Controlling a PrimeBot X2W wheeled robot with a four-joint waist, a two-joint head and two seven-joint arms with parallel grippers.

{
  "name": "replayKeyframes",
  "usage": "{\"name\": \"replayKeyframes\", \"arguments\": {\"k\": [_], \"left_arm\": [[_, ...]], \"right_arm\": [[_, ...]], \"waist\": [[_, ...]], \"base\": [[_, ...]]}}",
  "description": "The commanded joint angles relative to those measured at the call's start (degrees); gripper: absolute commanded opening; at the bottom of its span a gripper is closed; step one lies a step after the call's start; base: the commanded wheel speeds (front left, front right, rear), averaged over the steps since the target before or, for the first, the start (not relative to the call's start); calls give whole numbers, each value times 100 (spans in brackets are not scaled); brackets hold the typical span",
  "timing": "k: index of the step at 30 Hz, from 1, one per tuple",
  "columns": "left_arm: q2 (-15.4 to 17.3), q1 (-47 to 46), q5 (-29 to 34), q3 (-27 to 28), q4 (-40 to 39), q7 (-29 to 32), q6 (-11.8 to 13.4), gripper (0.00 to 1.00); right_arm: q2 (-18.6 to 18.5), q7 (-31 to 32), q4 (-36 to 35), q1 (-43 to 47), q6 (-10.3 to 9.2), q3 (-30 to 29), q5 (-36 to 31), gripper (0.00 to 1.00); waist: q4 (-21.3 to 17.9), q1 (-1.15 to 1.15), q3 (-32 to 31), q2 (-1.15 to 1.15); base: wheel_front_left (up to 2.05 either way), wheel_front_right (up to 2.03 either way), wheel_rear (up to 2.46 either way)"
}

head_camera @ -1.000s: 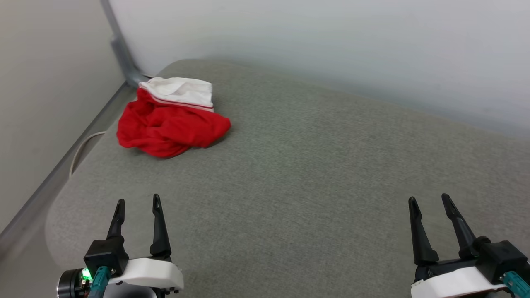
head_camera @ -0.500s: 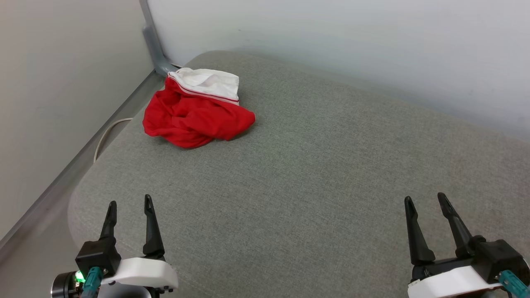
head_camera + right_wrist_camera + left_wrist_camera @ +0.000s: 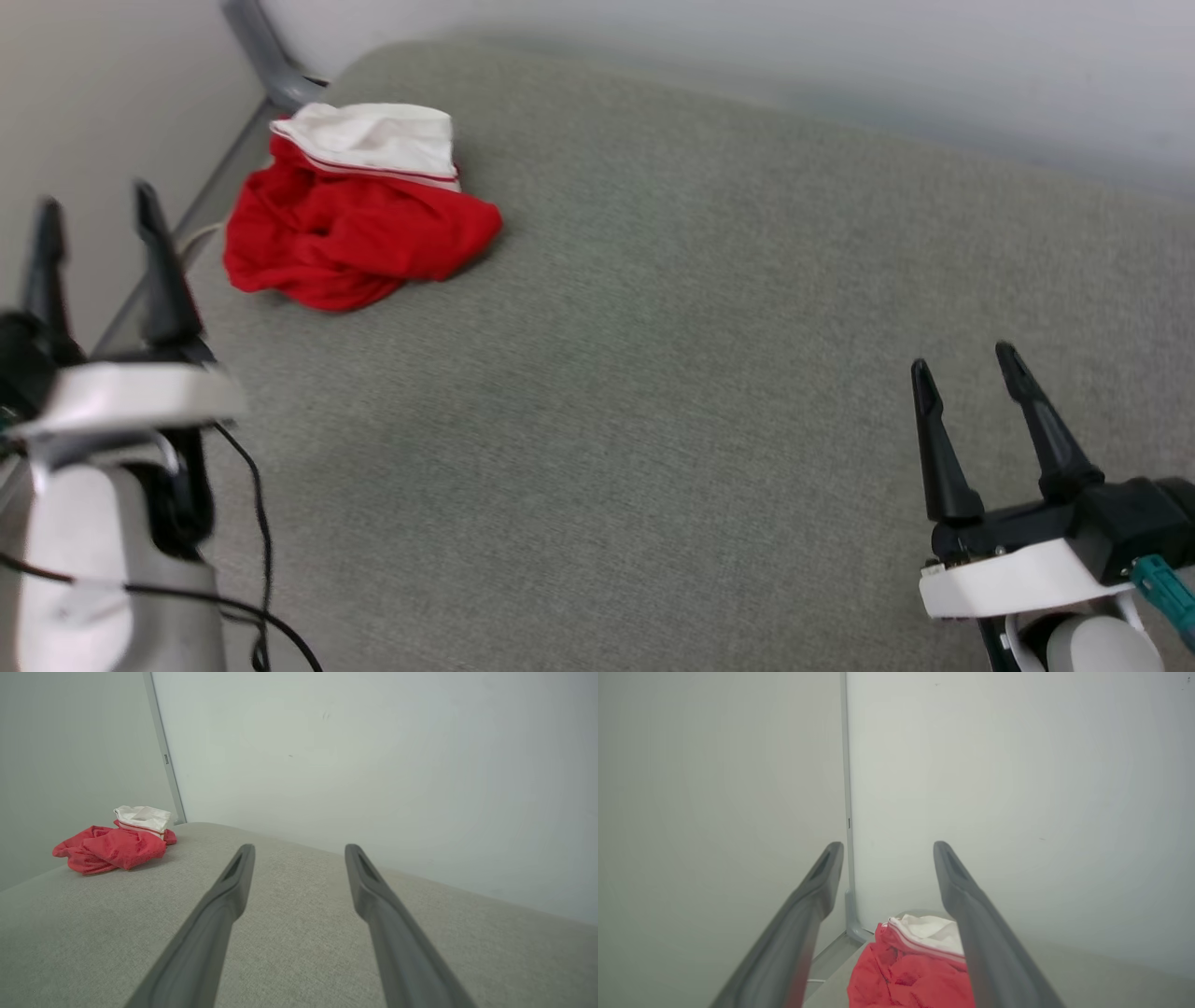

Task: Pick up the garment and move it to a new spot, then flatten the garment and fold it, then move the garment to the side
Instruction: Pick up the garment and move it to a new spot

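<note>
The garment (image 3: pixel 350 219) lies crumpled in a heap at the far left corner of the grey cushion (image 3: pixel 653 373), red cloth in front and a white sleeve with striped trim on top. My left gripper (image 3: pixel 93 201) is raised at the left edge, open and empty, short of the heap. In the left wrist view the garment (image 3: pixel 908 970) sits low between the spread fingers (image 3: pixel 817 891). My right gripper (image 3: pixel 962 359) hovers open and empty at the lower right, far from the garment (image 3: pixel 114 844).
Pale walls meet in a corner behind the cushion, with a grey metal post (image 3: pixel 257 47) rising there. A white cable (image 3: pixel 191 238) loops at the cushion's left edge. Black cables (image 3: pixel 252 523) hang along my left arm. A wide grey surface stretches between the grippers.
The head camera has shifted, so the whole picture moved. My left arm has risen and reached forward toward the garment. The right gripper shifted slightly. The garment lies as before.
</note>
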Motion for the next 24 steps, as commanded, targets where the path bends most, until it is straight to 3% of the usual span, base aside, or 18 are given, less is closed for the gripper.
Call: {"name": "replayKeyframes", "arguments": {"k": [1, 6, 11, 14, 24], "left_arm": [[24, -175, -12, 37, 35, -16, -41, 100], [423, -1137, -371, 208, 499, -16, -365, 100], [1001, -2040, -697, -109, 1287, 124, -464, 100], [1400, -2496, -1220, -539, 1704, 638, -464, 100], [2438, -3305, -3112, -1887, 2800, 3595, -466, 100]], "right_arm": [[5, -14, -52, -96, -4, 2, -35, 100], [5, -14, -299, -345, -4, 37, -262, 100], [5, -14, -549, -508, -4, 15, -432, 100], [6, -14, -695, -550, -4, 9, -513, 100], [5, -14, -1025, -701, -4, -10, -690, 100]], "waist": [[-271, 0, 347, 0], [-533, 0, 881, 0], [-718, 0, 1315, 0], [-806, 0, 1500, 0], [-1049, 0, 2006, 0]], "base": [[0, 0, 0], [0, 0, 0], [0, 0, 0], [0, 0, 0], [0, 0, 0]]}}
